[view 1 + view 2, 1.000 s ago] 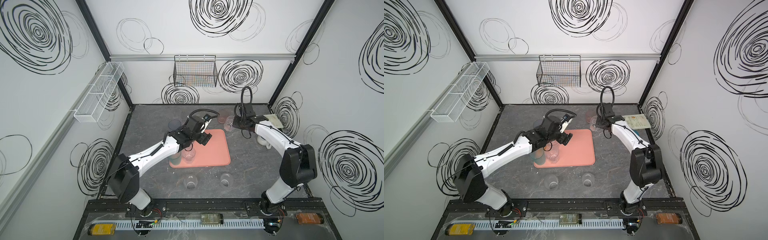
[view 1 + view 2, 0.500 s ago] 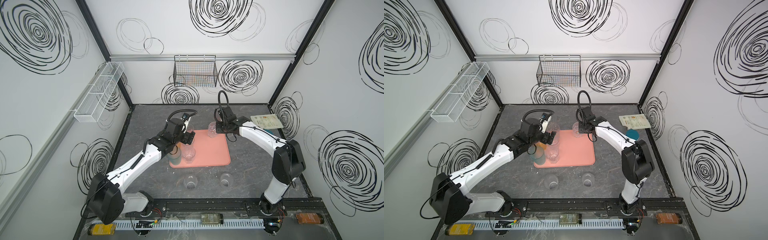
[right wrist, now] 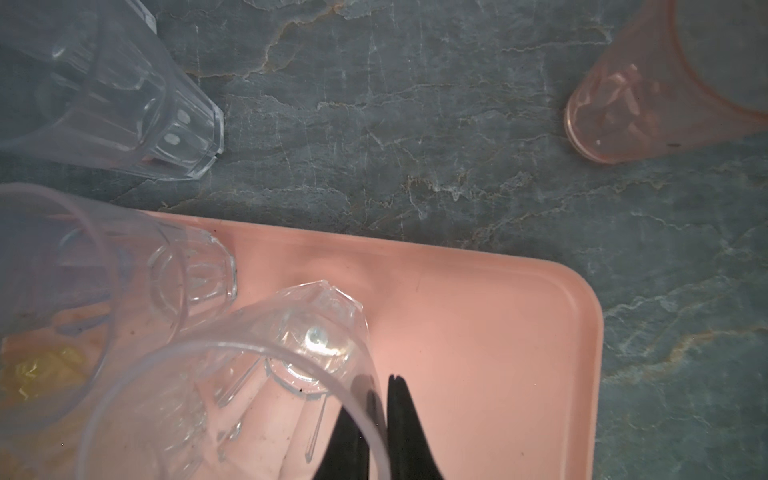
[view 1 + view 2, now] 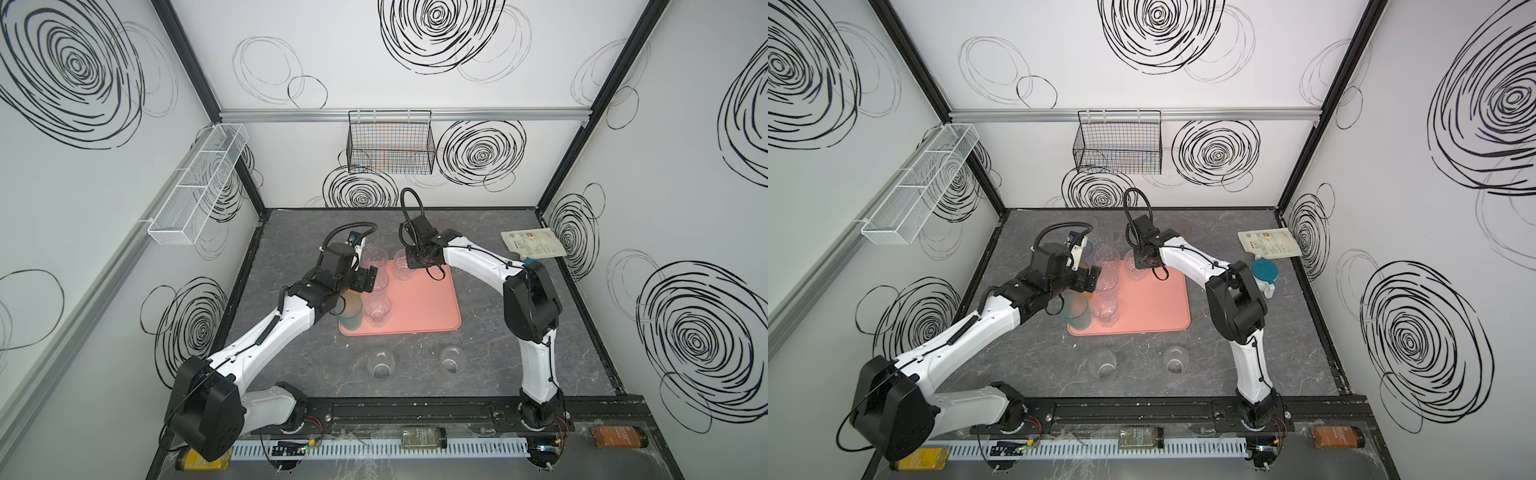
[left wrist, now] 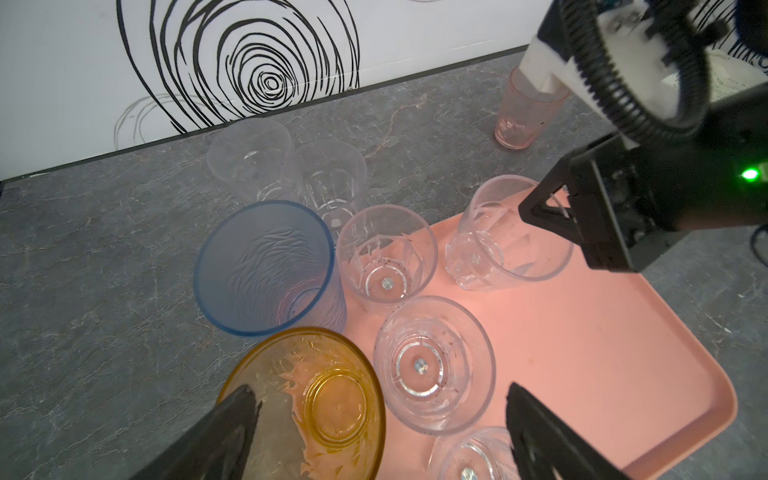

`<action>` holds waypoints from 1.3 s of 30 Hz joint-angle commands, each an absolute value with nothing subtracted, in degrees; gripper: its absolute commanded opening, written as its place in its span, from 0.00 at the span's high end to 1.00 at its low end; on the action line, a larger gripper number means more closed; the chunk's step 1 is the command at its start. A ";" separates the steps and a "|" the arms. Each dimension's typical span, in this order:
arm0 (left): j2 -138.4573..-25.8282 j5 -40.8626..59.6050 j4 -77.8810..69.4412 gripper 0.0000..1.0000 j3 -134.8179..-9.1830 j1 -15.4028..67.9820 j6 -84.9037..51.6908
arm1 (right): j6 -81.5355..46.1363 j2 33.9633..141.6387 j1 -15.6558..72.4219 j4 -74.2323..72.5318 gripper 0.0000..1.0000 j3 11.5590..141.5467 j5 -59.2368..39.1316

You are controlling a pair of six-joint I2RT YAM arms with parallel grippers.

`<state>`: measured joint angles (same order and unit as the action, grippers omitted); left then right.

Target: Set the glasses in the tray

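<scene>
Right wrist view pretty much tells the story: the right gripper (image 3: 378, 379) is pinched tight on the rim of a clear tumbler (image 3: 291, 332), one finger inside the wall and one outside. That tumbler now hangs over the middle of the tray's back edge. A second ago this arm was way out at the back right of the tabletop (image 4: 415, 382), so the carry is basically done. Can't tell if the base is actually down on the tray yet; it looks a bit tilted to me.

Left gripper (image 5: 379, 388) has its jaws wide apart with nothing in them, hanging over the amber glass (image 5: 332, 407) and a clear one next to it at the tray's left side. It has backed off from the middle of the tray, which I'd guess is to give the right arm room.

What that means: one more glass is about to count, it just needs lowering and letting go. Plenty left though. Two clear tumblers (image 4: 382, 365) sit on the tabletop in front of the tray, a pink glass (image 5: 525, 112) stands behind it, and a couple more clear ones are off the back edge too.
</scene>
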<state>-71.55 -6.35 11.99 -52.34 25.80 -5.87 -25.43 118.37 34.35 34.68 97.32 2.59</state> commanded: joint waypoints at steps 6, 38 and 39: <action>-71.36 -4.68 8.70 0.04 -51.86 25.76 -7.00 | -24.70 121.86 34.69 37.69 0.98 102.92 5.27; -68.65 -7.61 10.40 0.04 -52.91 25.27 -6.74 | -24.08 116.20 34.90 41.07 0.56 109.78 1.90; -68.28 -8.00 10.53 0.04 -52.91 25.11 -6.66 | -24.08 115.90 34.89 40.97 0.55 109.80 1.85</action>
